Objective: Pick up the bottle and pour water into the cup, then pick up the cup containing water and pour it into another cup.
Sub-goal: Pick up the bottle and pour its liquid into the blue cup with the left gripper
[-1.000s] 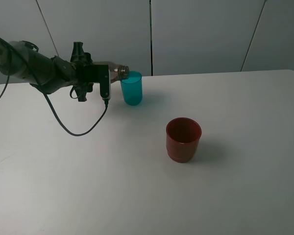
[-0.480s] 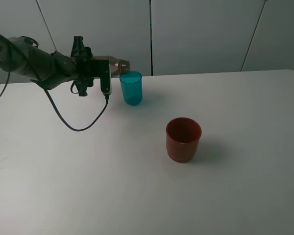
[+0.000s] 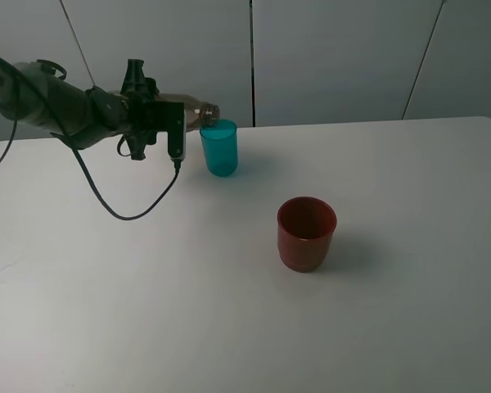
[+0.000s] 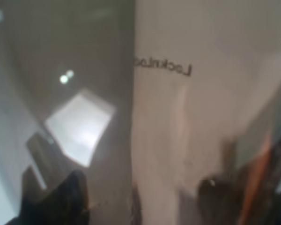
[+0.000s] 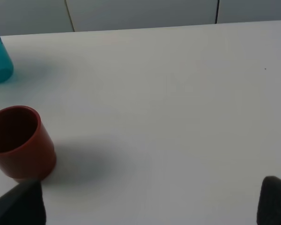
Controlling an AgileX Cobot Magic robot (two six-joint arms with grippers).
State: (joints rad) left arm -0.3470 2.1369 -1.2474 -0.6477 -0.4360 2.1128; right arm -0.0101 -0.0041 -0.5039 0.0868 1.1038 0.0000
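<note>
Since a second ago the left arm has risen and the bottle [image 3: 198, 110] has tipped a little further. Its neck, which lay nearly level beside the cup's rim, now slopes slightly down with the mouth just above the cup's near-left rim. Over the last half second it has only edged slightly to the right.

In the high view all this sits in the upper left of the frame. The left gripper [image 3: 178, 121] is pinching the bottle by its body, jaws pressed tight on it. In the left wrist view the bottle's clear wall [image 4: 178, 117] fills almost the whole picture. Another cup [image 3: 307, 233], the red one, stands apart from the teal one, near the middle of the frame on the white table [image 3: 409, 246].

The right gripper [image 5: 147, 208] shows only in its own wrist view. Its jaws are spread wide with nothing between them, and the red cup [image 5: 21, 143] is at the left edge of that picture.

I cannot tell whether water is running, or how much the teal cup holds.

The risks lie at the rim. The bottle mouth is over the cup's edge rather than its centre, so a steeper tilt could send water down the outside wall onto the table. The tumbler looks light, so a nudge from the neck could tip or slide it. The loose cable [image 3: 123, 214] hanging below the arm could also drag across the table.
</note>
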